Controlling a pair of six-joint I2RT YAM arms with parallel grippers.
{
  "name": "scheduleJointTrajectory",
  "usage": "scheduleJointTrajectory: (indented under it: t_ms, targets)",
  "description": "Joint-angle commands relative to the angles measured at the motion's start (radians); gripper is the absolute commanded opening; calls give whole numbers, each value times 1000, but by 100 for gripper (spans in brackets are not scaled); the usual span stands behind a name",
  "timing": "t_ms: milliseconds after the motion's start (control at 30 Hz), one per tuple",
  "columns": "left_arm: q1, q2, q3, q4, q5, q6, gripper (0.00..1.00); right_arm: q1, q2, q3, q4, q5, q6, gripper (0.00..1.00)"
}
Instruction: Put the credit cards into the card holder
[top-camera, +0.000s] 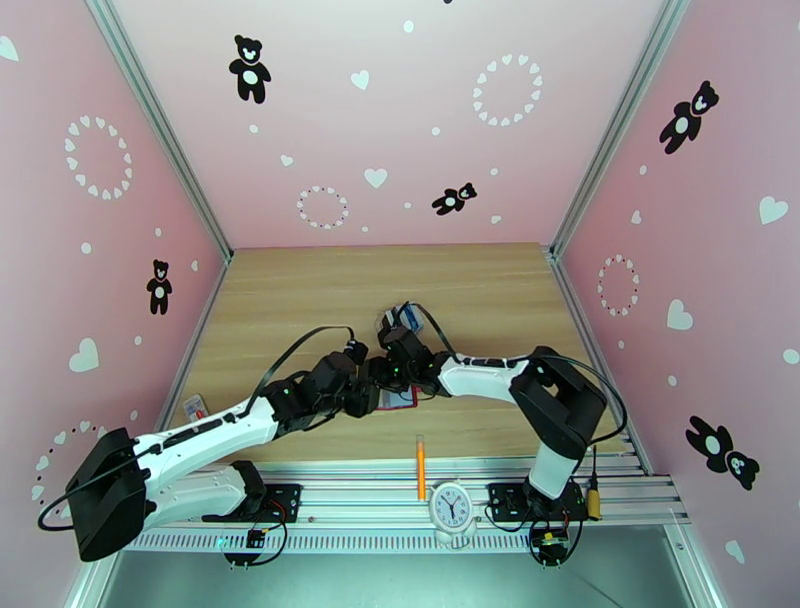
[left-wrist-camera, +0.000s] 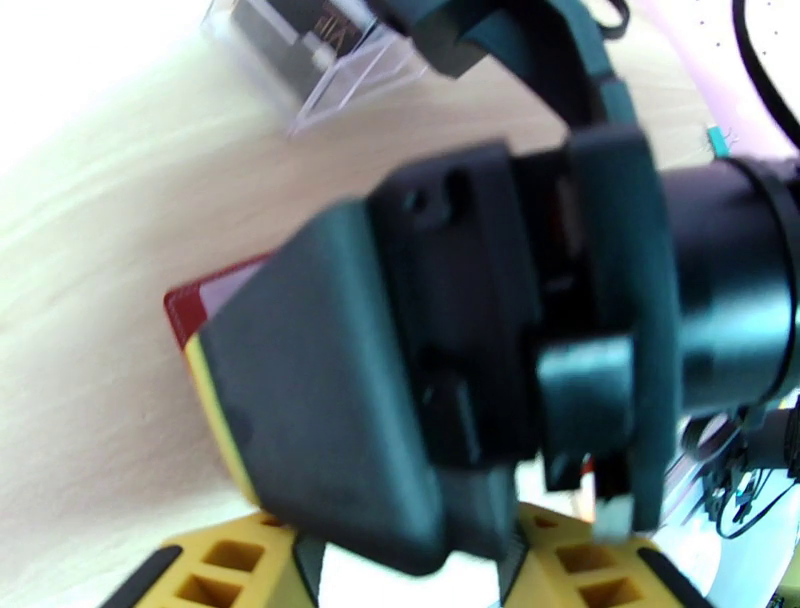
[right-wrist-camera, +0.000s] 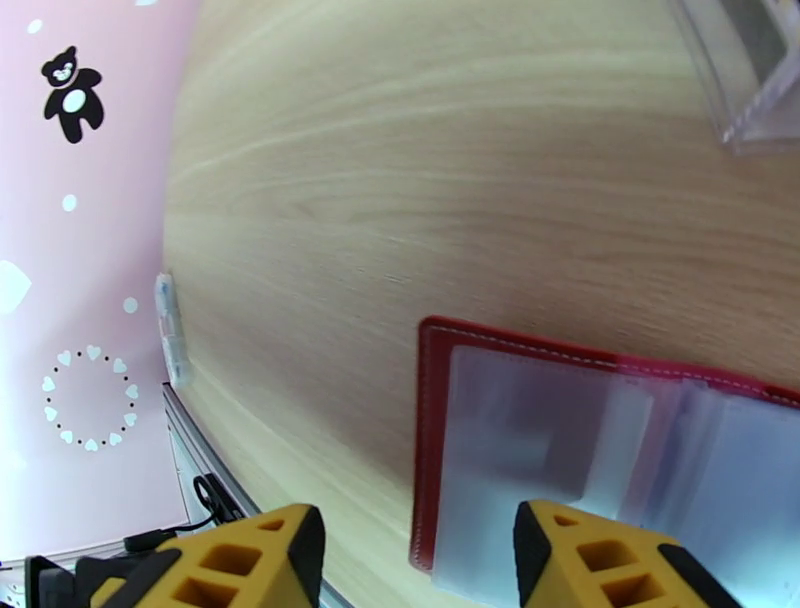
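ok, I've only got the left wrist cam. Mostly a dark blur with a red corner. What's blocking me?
Observer: The right arm. The top camera shows its end crossed right in front of the left gripper, both over the wallet.
Operator: wallet open or shut?
Observer: Open. The right wrist camera shows it lying flat with its clear pockets facing up.
Operator: right gripper holding a card?
Observer: No. The right gripper has its fingers spread with nothing gripped, at the wallet's edge.
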Motion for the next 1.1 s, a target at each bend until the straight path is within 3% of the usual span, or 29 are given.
scheduleJointTrajectory:
  t_ms: [0, 133, 367, 1067]
  targets:
    - [9, 8, -28, 50, -3, -8, 46, 0, 24, 20, 25, -9, 12, 56]
    - [9, 72, -40, 99, 3, -10, 41, -14, 29, 4, 40, -10, 13, 56]
    - [9, 173, -44, 174, 12, -15, 40, -34, 38, -22, 73, -18, 25, 56]
    - [19, 354, -2, 118, -37, -27, 35, -60, 13, -71, 63, -3, 21, 56]
